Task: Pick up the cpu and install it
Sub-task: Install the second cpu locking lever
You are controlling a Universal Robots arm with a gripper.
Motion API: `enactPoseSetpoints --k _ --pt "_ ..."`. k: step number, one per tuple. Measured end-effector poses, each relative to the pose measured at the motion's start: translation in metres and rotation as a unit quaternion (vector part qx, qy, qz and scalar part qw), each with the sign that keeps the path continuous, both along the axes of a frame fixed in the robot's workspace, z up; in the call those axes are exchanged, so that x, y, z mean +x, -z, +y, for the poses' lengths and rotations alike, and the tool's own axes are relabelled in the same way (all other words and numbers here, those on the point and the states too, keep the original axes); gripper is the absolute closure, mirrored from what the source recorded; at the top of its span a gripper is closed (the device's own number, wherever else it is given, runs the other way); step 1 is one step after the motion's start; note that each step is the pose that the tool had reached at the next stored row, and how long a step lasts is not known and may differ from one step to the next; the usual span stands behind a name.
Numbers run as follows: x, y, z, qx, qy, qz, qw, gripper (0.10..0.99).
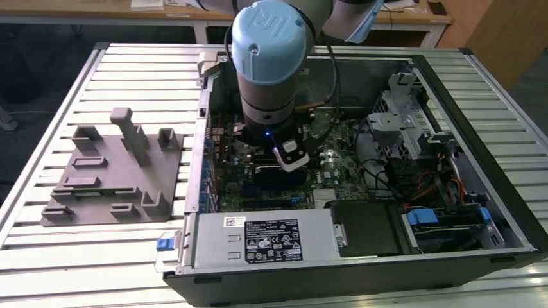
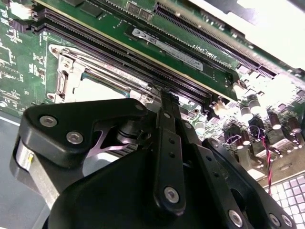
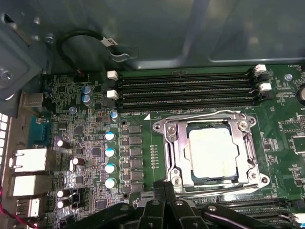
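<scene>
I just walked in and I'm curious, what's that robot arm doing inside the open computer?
The robot arm is reaching down into the open computer case that lies on the slatted table, with its gripper just above the motherboard. The cpu already sits in the metal socket frame, beside the empty memory slots. The gripper is next to it and holds nothing that shows.

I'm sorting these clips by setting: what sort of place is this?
Probably a robotics lab or test workshop. An open computer case lies on a slatted metal table beside a grey fixture, with wooden desks behind; the cpu sits in the motherboard socket.
</scene>
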State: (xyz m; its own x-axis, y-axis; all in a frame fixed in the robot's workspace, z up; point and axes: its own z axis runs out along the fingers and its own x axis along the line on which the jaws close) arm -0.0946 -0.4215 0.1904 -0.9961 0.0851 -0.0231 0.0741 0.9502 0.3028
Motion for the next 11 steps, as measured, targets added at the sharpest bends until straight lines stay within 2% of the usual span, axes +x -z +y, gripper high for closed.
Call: enactPoseSetpoints --k 7,11 --pt "-0.0013 0.002 0.0005 -0.0003 0.0 0.0001 1.0 0.98" --pt "-0.0022 0.0023 0.0006 -0.0027 0.0 0.0 1.0 0.98"
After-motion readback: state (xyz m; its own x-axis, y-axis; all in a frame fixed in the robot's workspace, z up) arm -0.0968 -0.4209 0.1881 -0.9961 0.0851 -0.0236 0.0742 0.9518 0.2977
